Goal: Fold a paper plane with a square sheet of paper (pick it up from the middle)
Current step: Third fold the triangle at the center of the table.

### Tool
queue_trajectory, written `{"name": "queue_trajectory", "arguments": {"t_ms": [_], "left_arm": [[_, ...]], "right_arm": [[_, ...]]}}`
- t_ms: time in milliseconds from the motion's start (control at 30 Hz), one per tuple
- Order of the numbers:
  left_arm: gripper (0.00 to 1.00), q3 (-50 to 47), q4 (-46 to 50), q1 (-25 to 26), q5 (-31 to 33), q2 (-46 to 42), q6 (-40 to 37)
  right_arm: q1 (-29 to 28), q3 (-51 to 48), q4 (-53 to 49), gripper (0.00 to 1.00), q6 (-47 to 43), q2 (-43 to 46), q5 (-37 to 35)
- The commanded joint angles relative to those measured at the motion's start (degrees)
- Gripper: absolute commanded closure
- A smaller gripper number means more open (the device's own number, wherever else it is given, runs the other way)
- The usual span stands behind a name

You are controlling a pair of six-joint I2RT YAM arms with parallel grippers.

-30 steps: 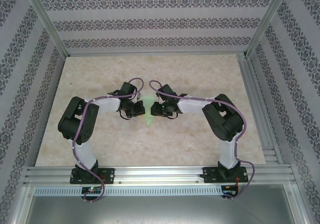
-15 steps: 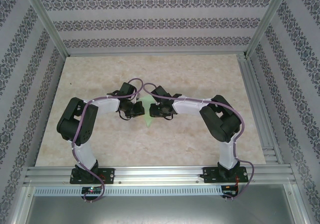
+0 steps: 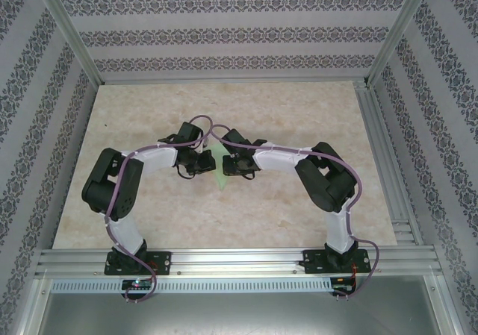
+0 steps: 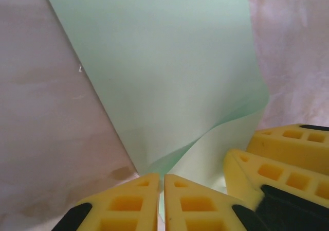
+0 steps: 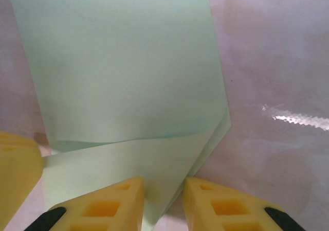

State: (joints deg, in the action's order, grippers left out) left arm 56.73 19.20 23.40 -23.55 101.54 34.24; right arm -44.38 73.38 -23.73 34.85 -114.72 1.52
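My left claw was pinched almost shut on the sheet of paper. The pale green edge was caught in the thin slit between its yellow fingers, where a curled flap rose from the flat part. My right claw stood slightly parted, with a folded corner of the sheet lying in the gap (whether it truly gripped that corner I could not tell). The two claws faced each other over the sheet with a small gap between them. It lay near the middle of the counter, well clear of every edge, tapering toward the near edge.
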Motion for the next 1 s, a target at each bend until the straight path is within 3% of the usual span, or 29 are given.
{"name": "queue_trajectory", "arguments": {"t_ms": [0,367,967], "left_arm": [[0.88,-0.9,-0.7,0.6,-1.5,-3.2,0.7],[0.87,-2.9,-4.8,1.5,-6.9,-3.5,2.7],[0.91,-2.9,-6.4,1.7,-4.1,0.8,4.1]], "right_arm": [[-0.6,-0.6,-5.3,0.72,1.6,-3.7,-2.9],[-0.8,0.5,-7.6,0.71,3.6,-5.0,-4.4],[-1.0,0.3,-7.0,0.72,4.0,-5.0,-3.6]]}}
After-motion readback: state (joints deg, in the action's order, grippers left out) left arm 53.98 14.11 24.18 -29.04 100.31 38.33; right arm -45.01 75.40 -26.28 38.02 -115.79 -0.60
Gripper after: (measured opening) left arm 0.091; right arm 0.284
